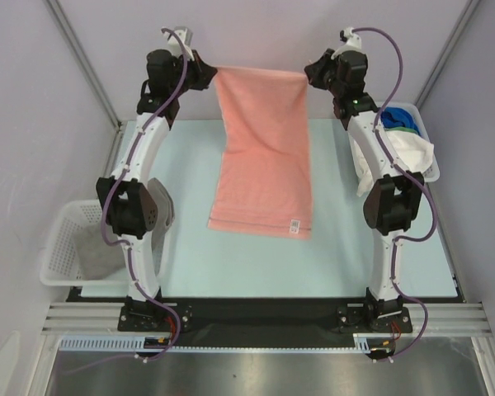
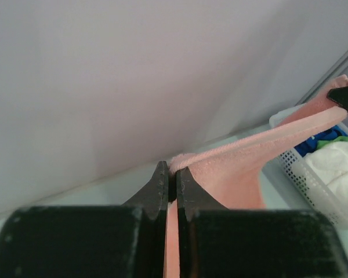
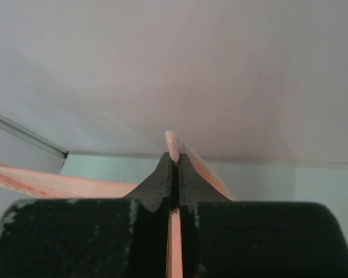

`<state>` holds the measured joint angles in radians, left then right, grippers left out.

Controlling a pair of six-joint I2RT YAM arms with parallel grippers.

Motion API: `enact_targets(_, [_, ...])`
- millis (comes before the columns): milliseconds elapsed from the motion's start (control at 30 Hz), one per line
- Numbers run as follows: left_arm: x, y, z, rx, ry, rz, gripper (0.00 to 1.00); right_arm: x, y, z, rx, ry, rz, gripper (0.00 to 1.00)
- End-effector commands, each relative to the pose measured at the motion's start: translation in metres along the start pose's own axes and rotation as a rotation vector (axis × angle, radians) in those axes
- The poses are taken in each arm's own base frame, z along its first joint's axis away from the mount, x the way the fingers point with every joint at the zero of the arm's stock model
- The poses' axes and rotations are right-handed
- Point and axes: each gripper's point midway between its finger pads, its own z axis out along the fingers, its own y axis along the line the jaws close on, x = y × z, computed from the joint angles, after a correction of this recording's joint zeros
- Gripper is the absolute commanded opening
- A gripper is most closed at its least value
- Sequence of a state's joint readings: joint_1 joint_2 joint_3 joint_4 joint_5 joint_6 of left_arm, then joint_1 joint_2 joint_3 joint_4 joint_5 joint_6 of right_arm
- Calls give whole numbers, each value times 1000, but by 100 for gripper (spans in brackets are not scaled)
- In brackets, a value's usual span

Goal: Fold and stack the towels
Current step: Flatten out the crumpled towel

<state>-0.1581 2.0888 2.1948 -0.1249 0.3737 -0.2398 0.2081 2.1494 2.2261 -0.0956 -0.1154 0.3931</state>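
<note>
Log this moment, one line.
left fingers: shut on pink towel | right fingers: shut on pink towel | state: taut between, lower end on table
</note>
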Motion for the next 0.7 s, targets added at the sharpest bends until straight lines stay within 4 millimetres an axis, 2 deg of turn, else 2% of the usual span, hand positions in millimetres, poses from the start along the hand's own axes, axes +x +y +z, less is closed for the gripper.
enact_targets(0, [-9,25,-10,-56,-58,-2,0,-30,-18,-11,45,-93,4,0])
enact_targets(33, [-4,26,-11,-59,-51,-8,0,-22,-23,-14,58,-73,11,0])
enact_targets(67, [11,30,-10,-66,-24,-19,0,-19,-25,-17,67,-65,11,0])
enact_targets(100, [16,31,-10,-69,-17,-22,0,-25,-24,-19,63,-98,8,0])
enact_targets(133, [17,30,-13,-72,-13,-25,0,-20,-27,-21,75,-91,8,0])
enact_targets(167, [30,34,-13,-82,12,-36,0,-17,-31,-27,92,-84,8,0])
enact_targets(233, [34,32,-17,-81,23,-40,0,-13,-38,-31,117,-72,8,0])
enact_targets(267, [43,33,-18,-86,40,-47,0,-11,-41,-33,126,-63,12,0])
enact_targets(400, [41,30,-21,-79,33,-47,0,-13,-42,-40,138,-57,15,0])
enact_targets(467, [29,28,-21,-81,11,-32,0,-11,-46,-42,158,-34,13,0])
enact_targets(500, [29,29,-21,-89,18,-31,0,-25,-43,-41,155,-58,0,0])
enact_targets(667, [-4,28,-12,-89,-64,3,0,-51,-42,-38,148,-120,-11,0])
